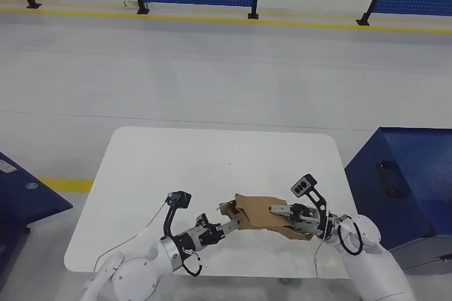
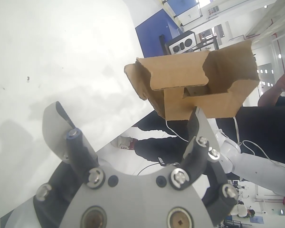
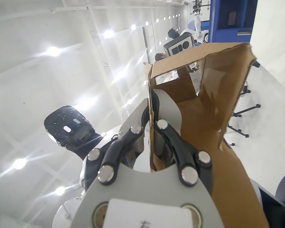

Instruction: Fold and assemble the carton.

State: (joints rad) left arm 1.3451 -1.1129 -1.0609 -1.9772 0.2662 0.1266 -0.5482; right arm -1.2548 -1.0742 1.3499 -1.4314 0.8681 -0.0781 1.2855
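Right gripper (image 3: 153, 105) pinches one wall of the half-folded carton (image 3: 211, 110), while left gripper (image 2: 127, 113) gapes wide beside it, one fingertip (image 2: 196, 119) at its edge.

The carton (image 1: 262, 214) was plain brown cardboard, partly folded into an open shell with ragged flaps sticking out. It hung above the near side of the tabletop (image 1: 211, 165), one wall pinched in my right end effector (image 3: 152, 106).
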